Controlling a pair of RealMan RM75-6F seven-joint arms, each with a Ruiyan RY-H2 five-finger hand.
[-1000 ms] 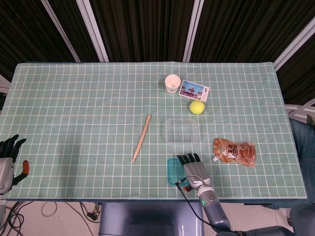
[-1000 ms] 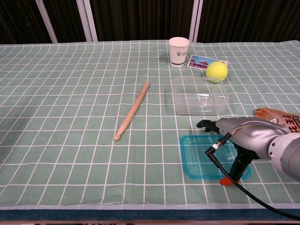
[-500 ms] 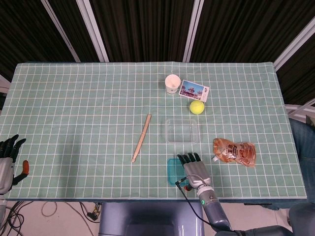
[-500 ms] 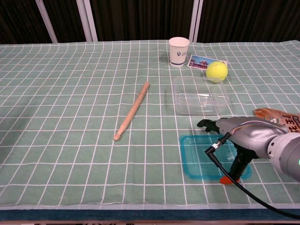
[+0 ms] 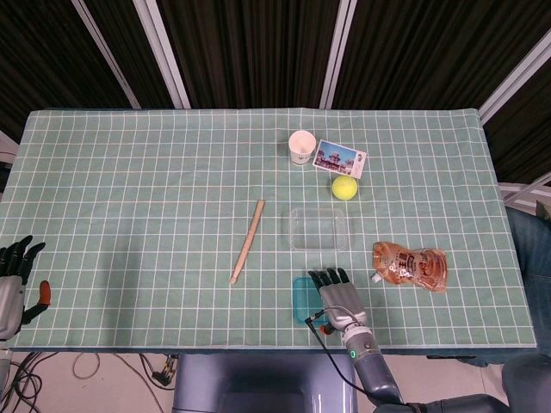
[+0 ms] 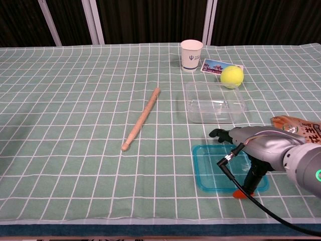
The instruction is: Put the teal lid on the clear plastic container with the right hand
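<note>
At the near edge of the table, your right hand [image 6: 261,148] sits over the teal lid [image 6: 213,169], which lies flat on the checked tablecloth [image 6: 75,125]; from the chest view the fingers reach forward above the lid's far right part and the orange-tipped thumb points down at its near right corner, but you cannot tell from either view whether anything is pinched yet; the lid looks flat and unlifted, so judge the grasp as not yet made. Just beyond the lid, the clear plastic container [image 6: 214,103] stands open and uncovered, apart from the lid and untouched by the hand; so nothing of the placing is done: you have the lid to grip, lift, carry the short way forward and seat on the rim. Near the container's far side rest the tennis ball [image 6: 231,76], the picture card [image 6: 213,66] and the paper cup [image 6: 191,54]; the snack pouch [image 5: 411,266] lies to the right of your hand, and the wooden stick [image 6: 142,118] well to the left. Your left hand [image 5: 15,267] hovers above the table's near left corner, fingers apart and holding nothing.
</note>
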